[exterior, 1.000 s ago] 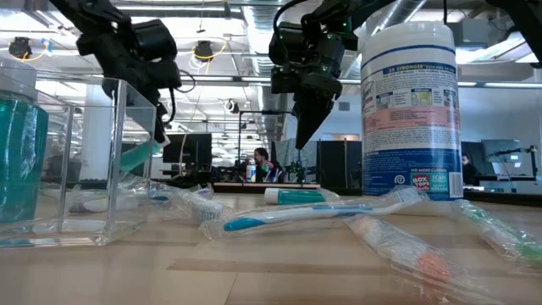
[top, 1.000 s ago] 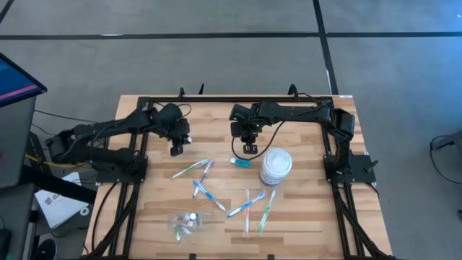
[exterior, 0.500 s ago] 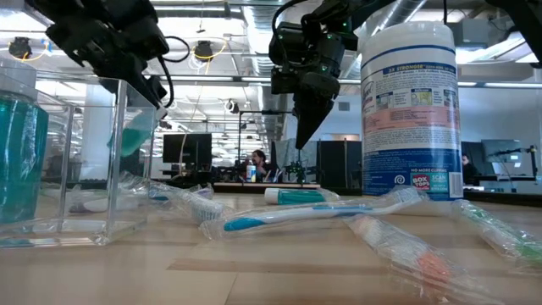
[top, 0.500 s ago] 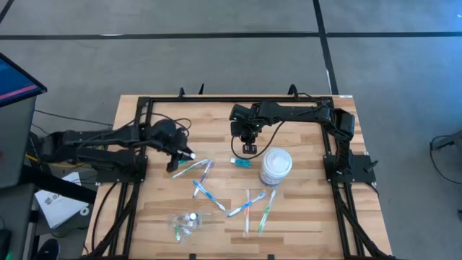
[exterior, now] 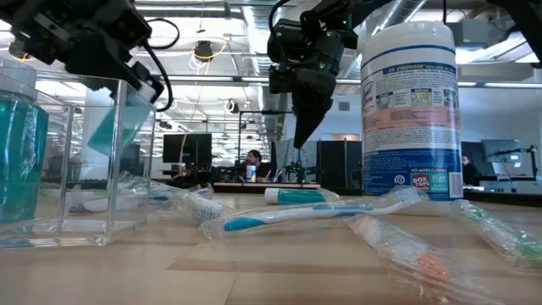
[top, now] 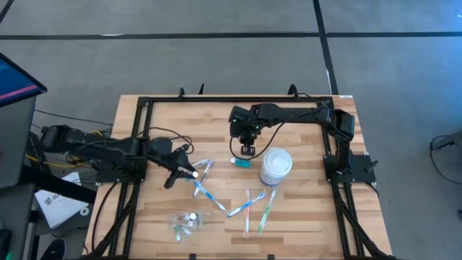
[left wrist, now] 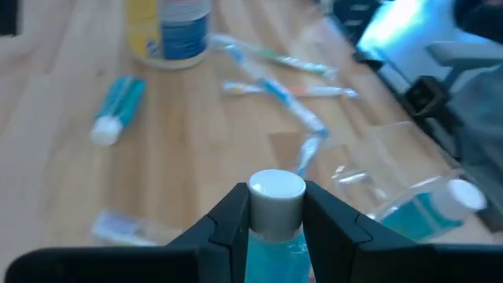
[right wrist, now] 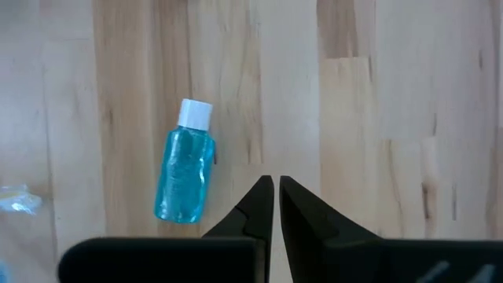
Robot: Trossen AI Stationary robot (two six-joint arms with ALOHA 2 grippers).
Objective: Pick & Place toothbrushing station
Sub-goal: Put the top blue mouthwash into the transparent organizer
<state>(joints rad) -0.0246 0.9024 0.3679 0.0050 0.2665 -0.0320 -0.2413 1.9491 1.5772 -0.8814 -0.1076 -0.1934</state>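
My left gripper (top: pixel 182 173) is shut on a small blue bottle with a white cap (left wrist: pixel 276 193), held above the table over the left end of the toothbrushes. Several slim pale toothbrushes (top: pixel 208 182) lie scattered on the wooden table. A second blue bottle (right wrist: pixel 187 177) lies on its side on the table, just beside my right gripper (top: pixel 247 149), which hangs shut and empty above it. A third bottle (left wrist: pixel 431 211) lies inside a clear plastic container (top: pixel 186 221) near the front edge. My left gripper pinches the bottle between its two fingers (left wrist: pixel 233 216), by its white cap (left wrist: pixel 276 193). The fingers come from the table's left, slanting down. The cap sits between the fingertips. The bottle is lifted clear of the table.
A white wipes canister (top: pixel 275 166) stands at the right of the toothbrushes, close to my right gripper. A black frame (top: pixel 238 101) runs around the table. Bare wood lies at the far left (top: pixel 155 126). A person shows far off in the room (exterior: pixel 252 165).
My left gripper has gone from the far left toward the table's near edge and a little right, carrying the blue bottle, and has turned and risen a little over the toothbrushes. The bottle stays in the hold and clear of the table.
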